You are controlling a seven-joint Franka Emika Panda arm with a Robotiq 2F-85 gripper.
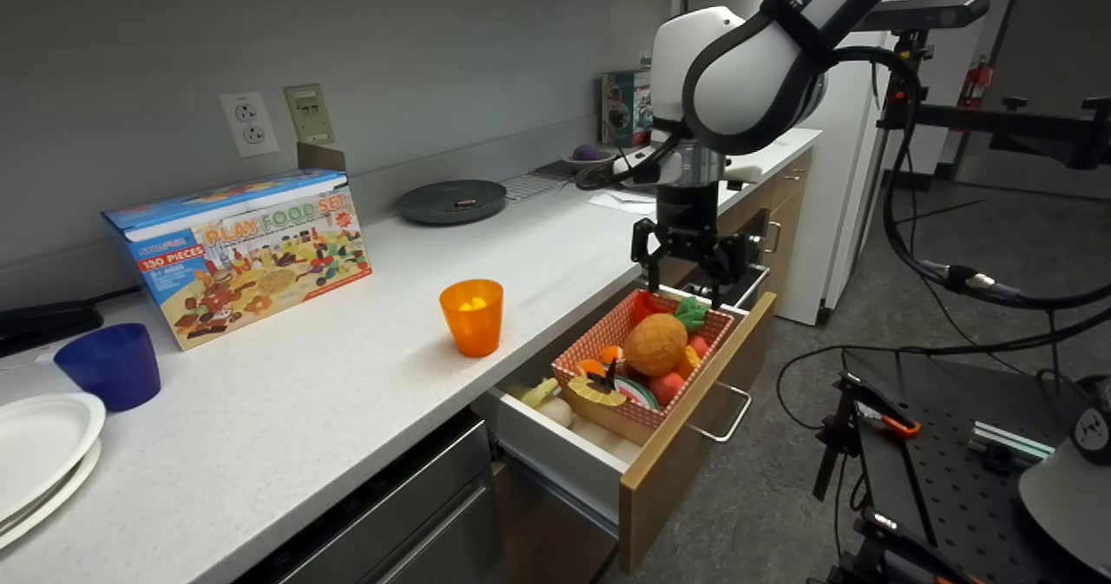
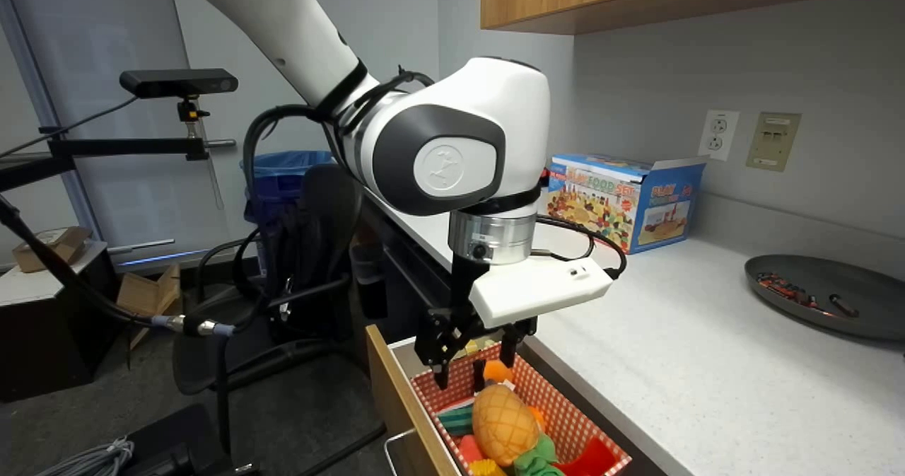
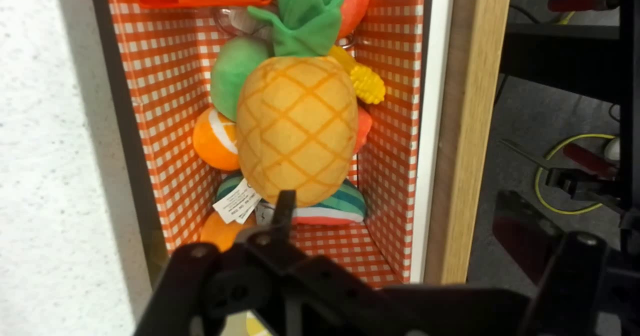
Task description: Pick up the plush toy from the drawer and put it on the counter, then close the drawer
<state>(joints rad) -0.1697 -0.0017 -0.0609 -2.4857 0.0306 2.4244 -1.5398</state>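
Observation:
The plush toy (image 1: 655,344) is a round orange-yellow pineapple with green leaves. It lies on top of other toys in a red-checked box inside the open drawer (image 1: 653,467). It also shows in an exterior view (image 2: 503,423) and, in full except the leaf tips, in the wrist view (image 3: 297,126). My gripper (image 1: 684,298) is open and empty above the drawer, with its fingers apart. In the wrist view one fingertip of the gripper (image 3: 397,196) overlaps the toy's lower end and the other lies past the drawer front. The white counter (image 1: 373,393) runs beside the drawer.
The red-checked box (image 3: 387,176) holds several other toy foods around the plush. An orange cup (image 1: 474,319) stands on the counter near its edge. A play food box (image 1: 260,259), a blue cup (image 1: 111,367), plates (image 1: 43,454) and a dark pan (image 1: 451,202) also stand there.

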